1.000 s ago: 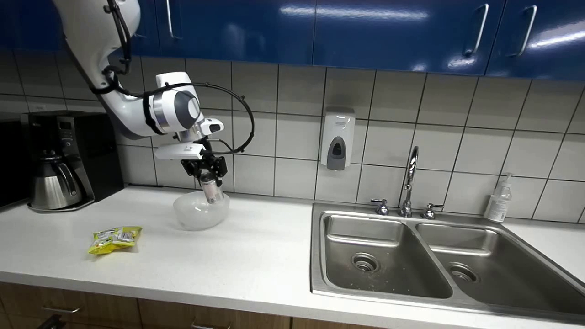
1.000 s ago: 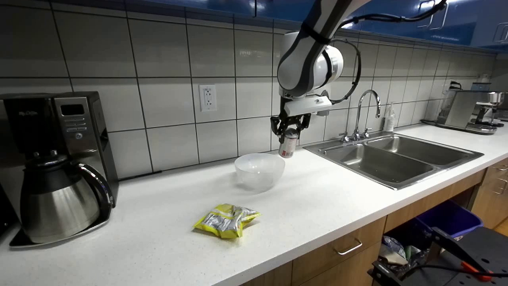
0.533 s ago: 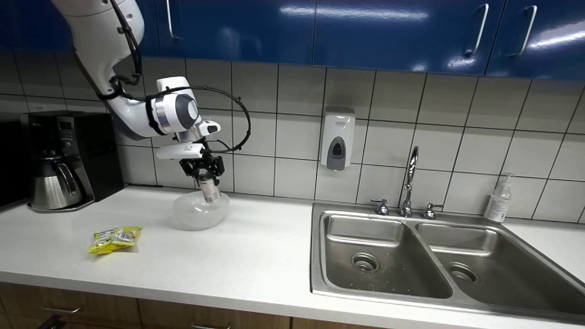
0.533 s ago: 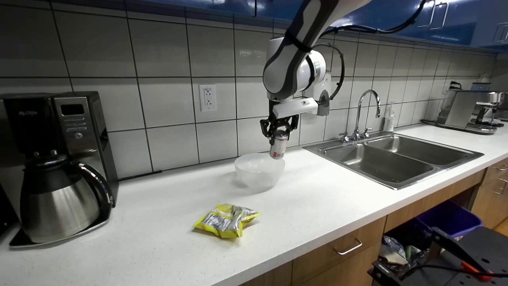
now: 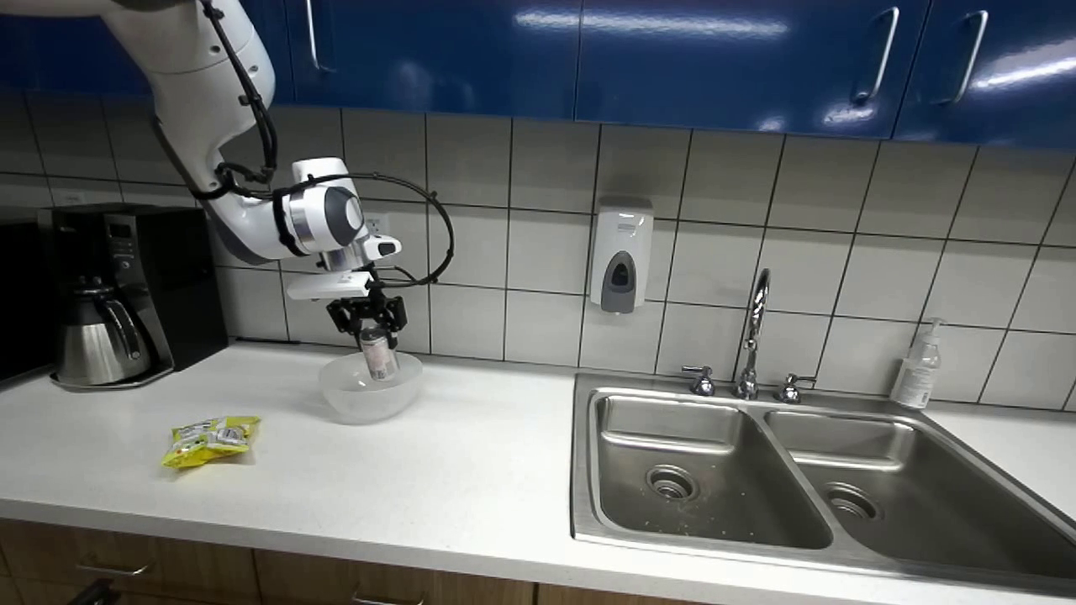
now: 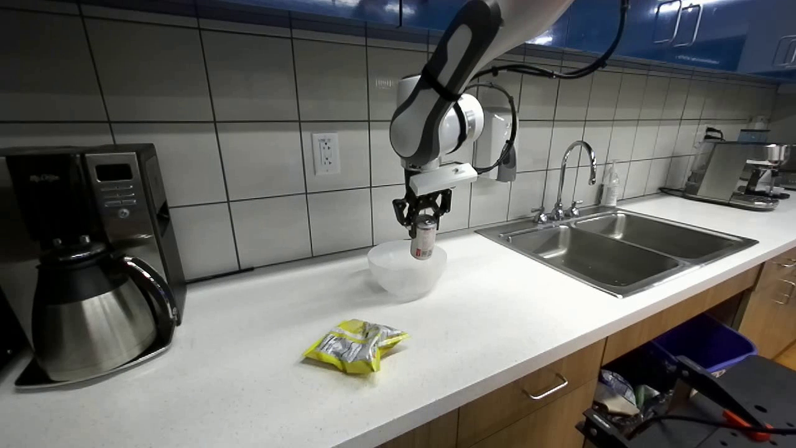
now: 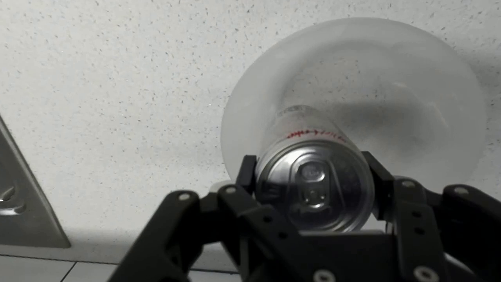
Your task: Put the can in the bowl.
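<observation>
Silver-grey, the can [image 6: 425,238] is moving in over the bowl [image 6: 398,281] at one o'clock in an exterior view, the gripper [image 7: 313,182] clasping it with jaws part-spread, making lowering the likely step.

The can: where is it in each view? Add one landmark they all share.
In an exterior view: the can is left of centre, just below mid-height, gripped by the hand.
In an exterior view: the can is close to the centre, slightly right.
In the wrist view: the can is right of centre, top end toward the camera.
Shared landmark: the bowl; the can overlaps it in all three pictures.
</observation>
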Controlling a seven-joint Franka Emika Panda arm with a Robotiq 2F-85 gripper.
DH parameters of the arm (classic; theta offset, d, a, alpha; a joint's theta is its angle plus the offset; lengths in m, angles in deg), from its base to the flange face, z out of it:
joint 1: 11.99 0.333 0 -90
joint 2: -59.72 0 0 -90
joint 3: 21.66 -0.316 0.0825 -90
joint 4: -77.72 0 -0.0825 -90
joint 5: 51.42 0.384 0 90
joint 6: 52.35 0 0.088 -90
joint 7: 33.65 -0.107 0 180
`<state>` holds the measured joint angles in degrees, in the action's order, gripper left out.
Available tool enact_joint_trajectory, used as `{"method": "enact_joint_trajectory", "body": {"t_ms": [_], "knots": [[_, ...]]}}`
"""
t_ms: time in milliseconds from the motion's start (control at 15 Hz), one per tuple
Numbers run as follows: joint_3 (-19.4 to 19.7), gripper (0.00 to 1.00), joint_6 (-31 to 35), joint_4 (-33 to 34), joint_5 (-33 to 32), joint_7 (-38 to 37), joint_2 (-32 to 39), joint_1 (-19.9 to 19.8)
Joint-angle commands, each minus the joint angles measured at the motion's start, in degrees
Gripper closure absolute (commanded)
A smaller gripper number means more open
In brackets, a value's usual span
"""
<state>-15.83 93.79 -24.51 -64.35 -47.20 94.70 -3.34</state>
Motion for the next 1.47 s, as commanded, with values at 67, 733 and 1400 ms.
{"method": "enact_joint_trajectory", "body": {"t_ms": [67,733,1400], "knots": [[-1.3,0.6,-3.9,7.7,2.5,2.2,5.0,-1.3],[-1.7,0.6,-8.8,17.5,5.6,2.4,13.4,-1.4],[-1.3,0.0,-16.1,25.0,5.9,2.0,17.9,-1.6]]}}
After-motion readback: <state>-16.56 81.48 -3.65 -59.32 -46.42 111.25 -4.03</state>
